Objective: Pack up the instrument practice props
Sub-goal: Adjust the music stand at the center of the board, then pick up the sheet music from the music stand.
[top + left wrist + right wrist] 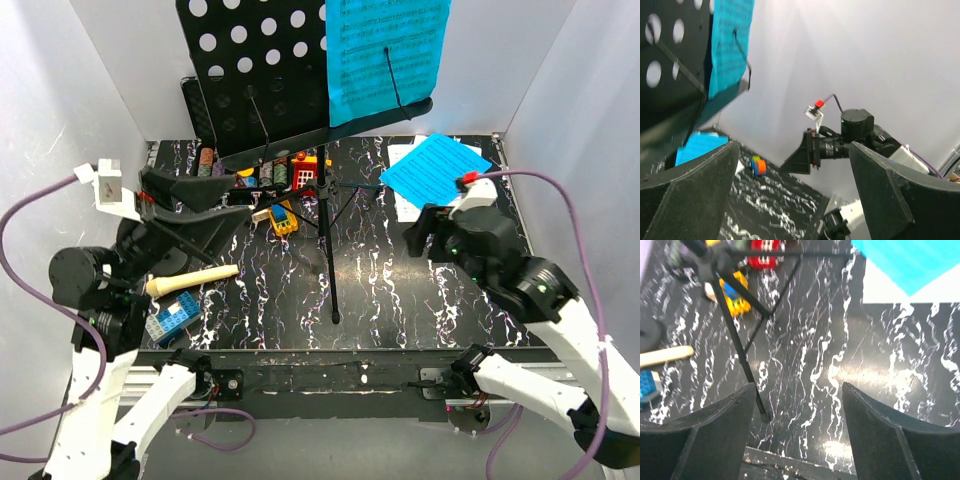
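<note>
The black music stand (255, 70) stands on its tripod legs (330, 250) mid-table, with a blue sheet-music page (385, 55) on its hole-punched desk. A second blue page (435, 168) lies at the back right. The cream microphone (190, 281) lies at the front left and also shows in the right wrist view (665, 356). A dark round shape (647, 332) may be the mic stand's base. My left gripper (240, 203) is open and empty, raised left of the stand pole. My right gripper (425, 232) is open and empty above the table, right of the tripod.
A black chip case (197, 110) stands behind the stand. Small toy blocks (285, 218) lie under the desk, a blue block (172, 318) sits by the microphone, and a coloured cube (758, 166) lies on the table. White paper (405, 205) lies under the second page. White walls enclose three sides.
</note>
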`<state>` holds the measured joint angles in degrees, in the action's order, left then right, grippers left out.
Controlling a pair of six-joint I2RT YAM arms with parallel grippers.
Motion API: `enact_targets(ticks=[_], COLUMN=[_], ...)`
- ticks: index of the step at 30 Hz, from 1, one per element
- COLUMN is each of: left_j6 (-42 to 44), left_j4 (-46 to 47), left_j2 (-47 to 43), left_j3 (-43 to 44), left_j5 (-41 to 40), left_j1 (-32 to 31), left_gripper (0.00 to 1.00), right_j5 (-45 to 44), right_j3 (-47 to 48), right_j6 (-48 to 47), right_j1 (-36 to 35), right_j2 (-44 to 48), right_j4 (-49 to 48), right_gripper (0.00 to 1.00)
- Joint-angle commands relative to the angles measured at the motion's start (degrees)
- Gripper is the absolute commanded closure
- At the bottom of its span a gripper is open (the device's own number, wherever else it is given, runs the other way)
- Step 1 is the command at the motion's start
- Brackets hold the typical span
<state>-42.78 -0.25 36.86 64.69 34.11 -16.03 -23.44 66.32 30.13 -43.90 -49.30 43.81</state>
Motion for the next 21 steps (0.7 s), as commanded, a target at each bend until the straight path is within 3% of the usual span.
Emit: enact_targets(ticks=[1,6,9,15,21], left_j6=[0.3,-6.2,-11.3,-6.5,-2.9], left_j4=[8.4,18.4,22.0,9.8,6.0], left_j2=[6.2,14.8,22.1,32.1,34.9], left_j3=[6.7,12.6,18.0,32.4,37.4], left_j5=[1.8,2.5,4.7,4.7,4.7], left_j1=[-0.3,-0.4,-0.2,-1.5,-3.4], left_gripper=[0.08,0.11,0.19,0.25,0.23], right_j5=[1.8,1.8,2.2,8.8,13.6], right_j3=[5.6,13.1,17.9,30.4,33.9], right_j6=[-6.7,-9.5,-11.1,-10.3,-9.6], right_j1=[2.3,2.3,2.5,3.3,3.6], right_j2=[3.8,4.5,2.6,-4.0,-7.2], right_j4=[-2.7,-8.6,-12.1,-12.7,-11.6], right_gripper=[0.24,0.28,0.29,0.26,0.24])
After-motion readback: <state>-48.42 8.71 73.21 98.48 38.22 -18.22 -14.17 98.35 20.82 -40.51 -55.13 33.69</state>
